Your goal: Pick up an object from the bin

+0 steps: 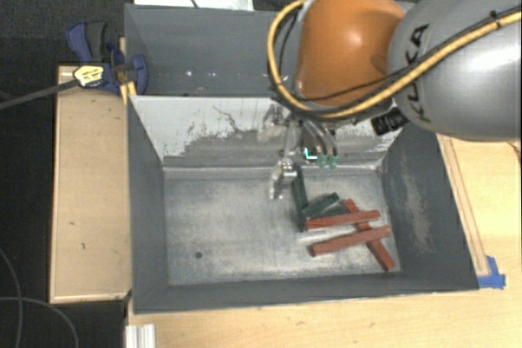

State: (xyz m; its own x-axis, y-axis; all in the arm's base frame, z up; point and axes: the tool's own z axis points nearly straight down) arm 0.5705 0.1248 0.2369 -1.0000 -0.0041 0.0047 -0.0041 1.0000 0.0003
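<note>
Dark green bar [299, 196]: lay on the floor of the bin [212, 232], right of the middle, with its upper end just under the pincer and its lower end against the heap.
Heap: red-brown sticks [349, 239] lay crossed with a second dark green piece [325, 203], toward the bin's right wall.
Pincer [287, 178]: hung low over the bar's upper end; whether it was open, closed or gripping anything could not be told.
Progress: nothing appeared lifted; by my judgement, a sure grasp and the lift were left.
</note>
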